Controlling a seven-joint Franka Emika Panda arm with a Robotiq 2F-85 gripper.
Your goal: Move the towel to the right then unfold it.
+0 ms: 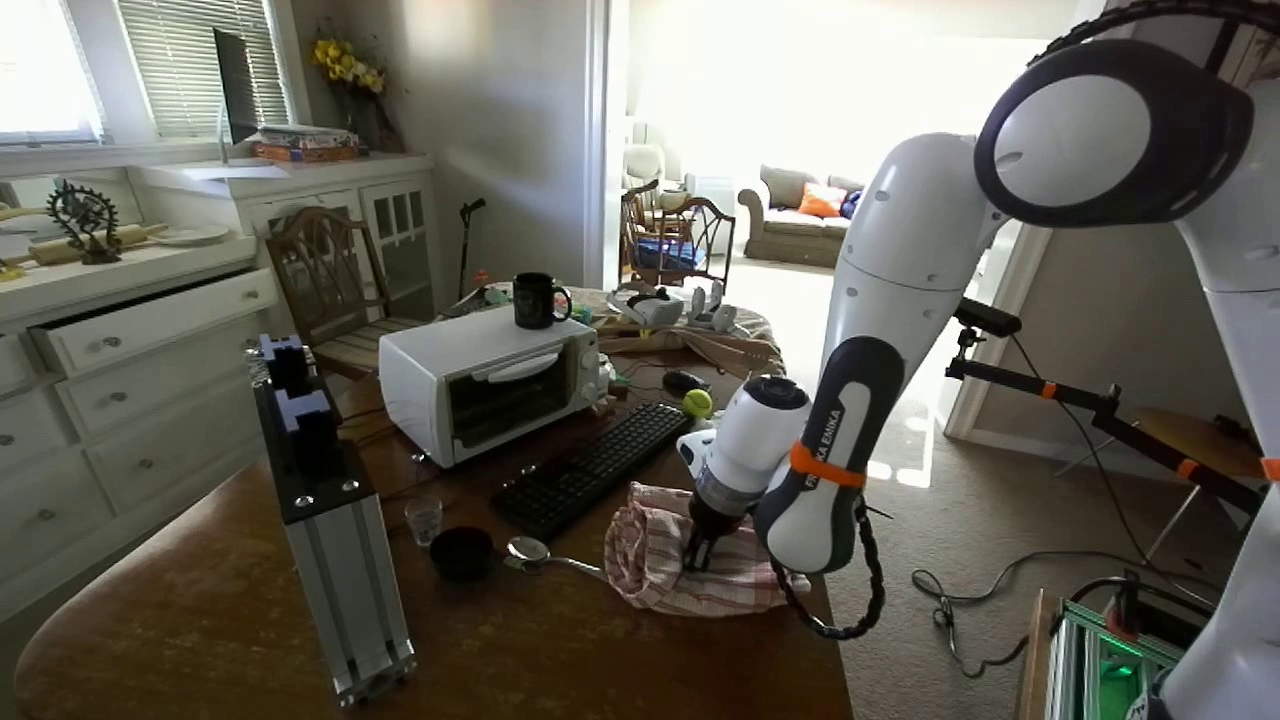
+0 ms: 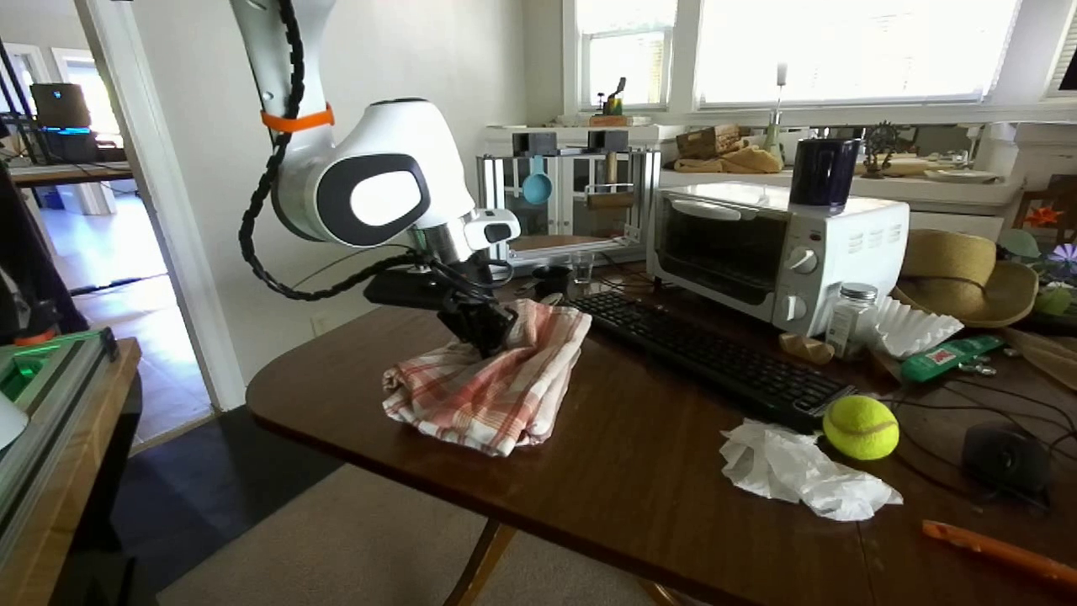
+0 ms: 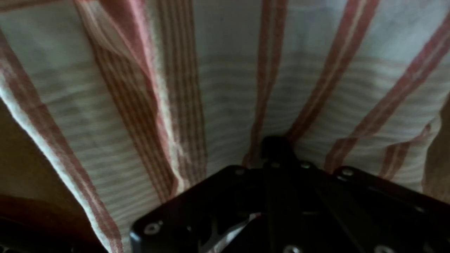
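Red-checked, soft and probably light, the towel (image 2: 496, 391) lies bunched left of centre in an exterior view. I'd unfold it by a loose edge; the gripper (image 3: 277, 144), jaws together, pinches its puckered top. Rightward, a keyboard (image 2: 715, 355).

The brown table (image 2: 639, 459) carries a towel (image 2: 505, 391), keyboard (image 2: 715, 353), toaster oven (image 2: 757, 252) and tennis ball (image 2: 861, 427).

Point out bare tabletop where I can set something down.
One bare patch of tabletop lies between the towel and the crumpled paper. Another lies between the towel and the metal frame, beside the spoon. Crowded: around the tennis ball, with keyboard, crumpled paper and mouse close by.
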